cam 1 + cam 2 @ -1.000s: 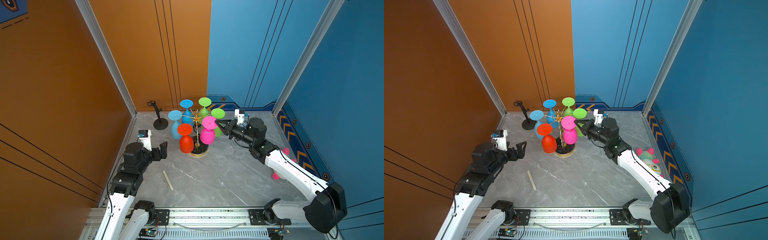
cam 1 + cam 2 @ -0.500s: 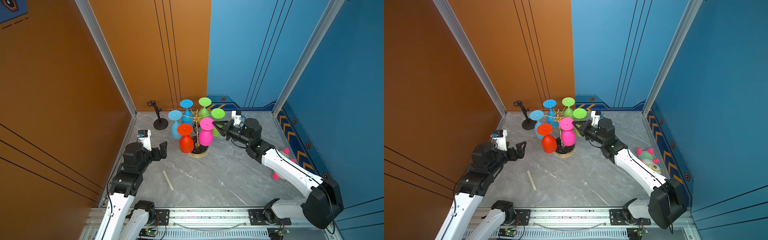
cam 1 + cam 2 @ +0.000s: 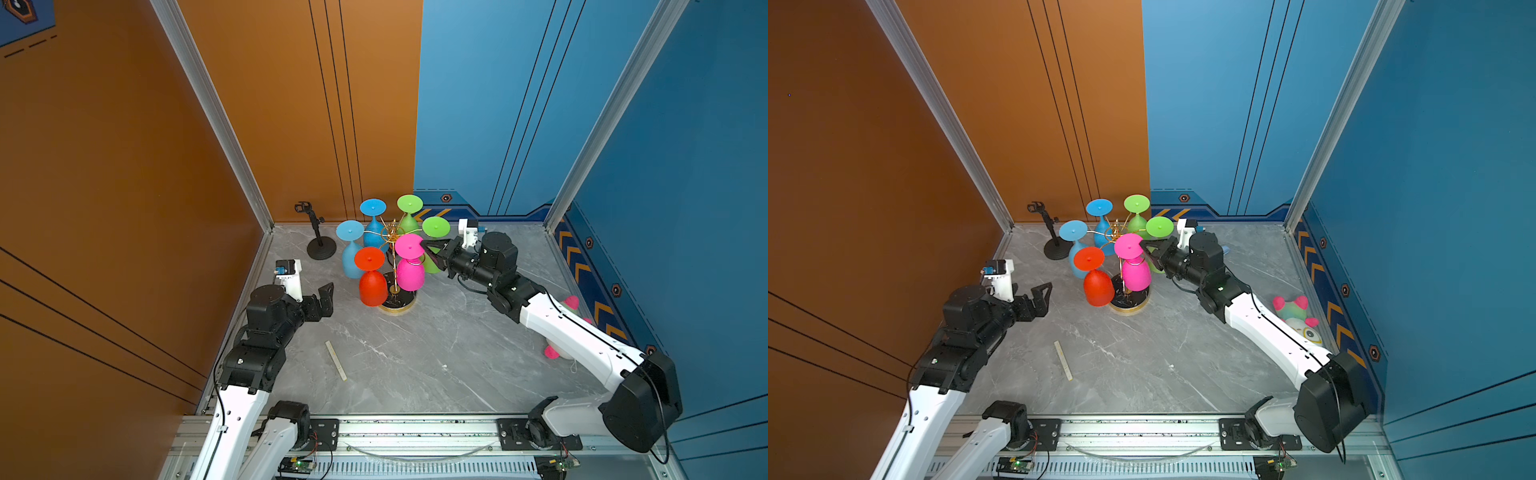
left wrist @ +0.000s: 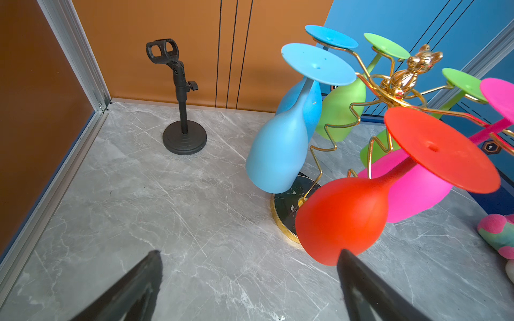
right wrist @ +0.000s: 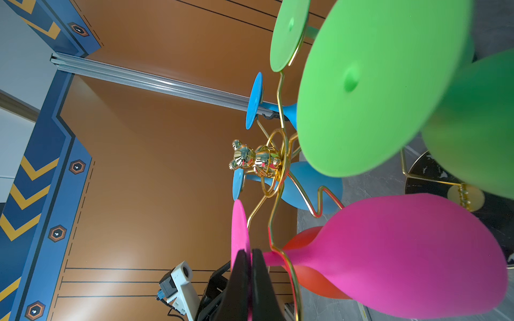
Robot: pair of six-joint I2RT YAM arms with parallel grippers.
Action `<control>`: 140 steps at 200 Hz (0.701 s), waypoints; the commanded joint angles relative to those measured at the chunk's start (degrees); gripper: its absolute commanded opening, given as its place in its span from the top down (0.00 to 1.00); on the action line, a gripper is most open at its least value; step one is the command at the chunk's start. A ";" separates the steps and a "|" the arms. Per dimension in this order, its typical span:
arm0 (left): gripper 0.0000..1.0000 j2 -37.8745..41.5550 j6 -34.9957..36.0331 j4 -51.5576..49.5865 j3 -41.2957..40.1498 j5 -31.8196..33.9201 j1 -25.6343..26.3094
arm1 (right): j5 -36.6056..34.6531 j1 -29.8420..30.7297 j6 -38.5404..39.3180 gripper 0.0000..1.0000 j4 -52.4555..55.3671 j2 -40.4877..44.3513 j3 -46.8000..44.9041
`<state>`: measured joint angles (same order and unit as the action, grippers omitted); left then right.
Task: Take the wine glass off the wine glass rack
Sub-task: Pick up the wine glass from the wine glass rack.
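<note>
Six glasses (image 3: 371, 286) are hanging bowl-down on the wine glass rack (image 3: 391, 237). Your right gripper (image 3: 428, 252) is clamping the pink wine glass (image 3: 409, 272) by the rim of its foot, for sliding it off; left gripper (image 3: 326, 296) hovering open.

pink wine glass (image 3: 410, 272) upside down on gold wire rack (image 3: 391, 236)

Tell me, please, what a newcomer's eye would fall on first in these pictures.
The gold rack near the back of the table, hung with six bright upside-down glasses. Next, the right gripper clamped on the pink glass by the rim of its foot, while the left gripper hangs open nearby.
</note>
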<state>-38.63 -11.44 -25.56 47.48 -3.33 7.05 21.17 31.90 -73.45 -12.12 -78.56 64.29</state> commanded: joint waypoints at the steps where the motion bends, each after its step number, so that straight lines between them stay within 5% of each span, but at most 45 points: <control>1: 0.02 0.27 -0.07 -0.76 -0.13 -1.14 -0.63 | -1.96 0.65 2.58 1.00 2.50 -0.73 2.87; 140: 0.02 0.26 -0.35 -0.62 -0.24 -1.62 -1.25 | -6.04 2.93 12.56 1.00 15.48 -3.63 11.28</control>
<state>-38.63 -11.46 -25.56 47.48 -3.77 6.37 16.56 34.20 -64.01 0.64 -81.93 73.01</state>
